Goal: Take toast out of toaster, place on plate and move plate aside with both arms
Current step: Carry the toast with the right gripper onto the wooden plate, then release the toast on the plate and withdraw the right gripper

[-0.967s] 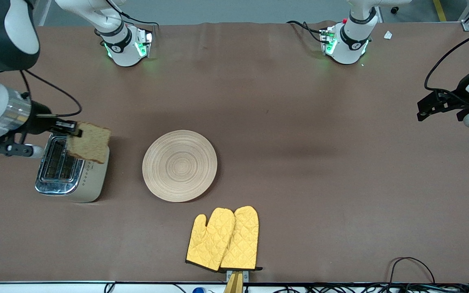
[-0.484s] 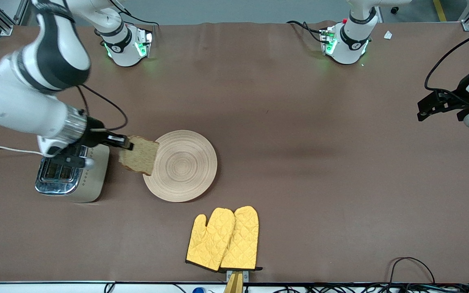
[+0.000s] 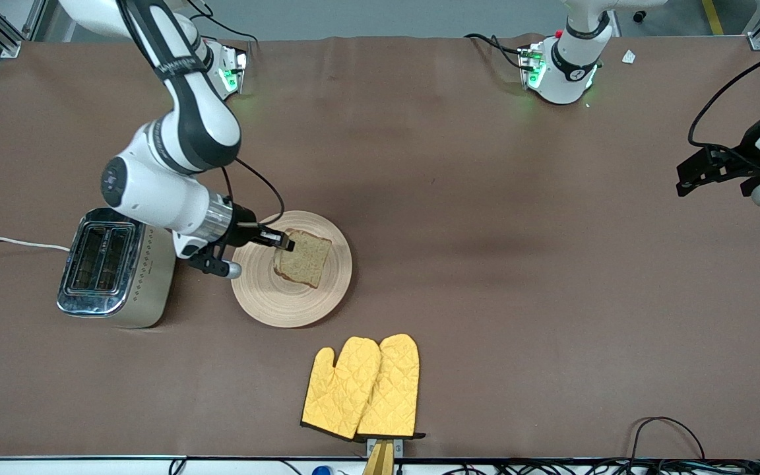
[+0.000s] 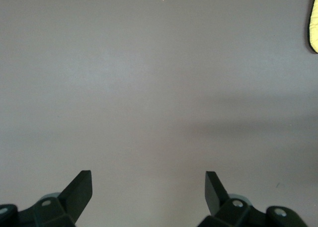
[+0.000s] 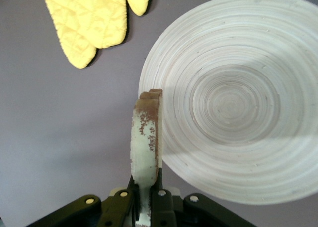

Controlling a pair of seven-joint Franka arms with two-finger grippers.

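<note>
The toast (image 3: 304,258), a brown speckled slice, hangs over the round light wooden plate (image 3: 261,297) with my right gripper (image 3: 282,241) shut on its edge. The right wrist view shows the toast (image 5: 145,140) edge-on, clamped between the fingers, with the plate (image 5: 238,98) below and beside it. My left gripper (image 3: 687,178) waits at the left arm's end of the table. It is open in the left wrist view (image 4: 148,187), over bare brown tabletop with nothing between its fingers.
A silver two-slot toaster (image 3: 113,267) stands beside the plate toward the right arm's end. A pair of yellow oven mitts (image 3: 363,388) lies nearer the front camera than the plate, seen also as mitts (image 5: 92,18) in the right wrist view. Cables (image 3: 667,429) run along the front edge.
My right arm has carried the toast from above the toaster across to over the plate. The left arm has not moved.
</note>
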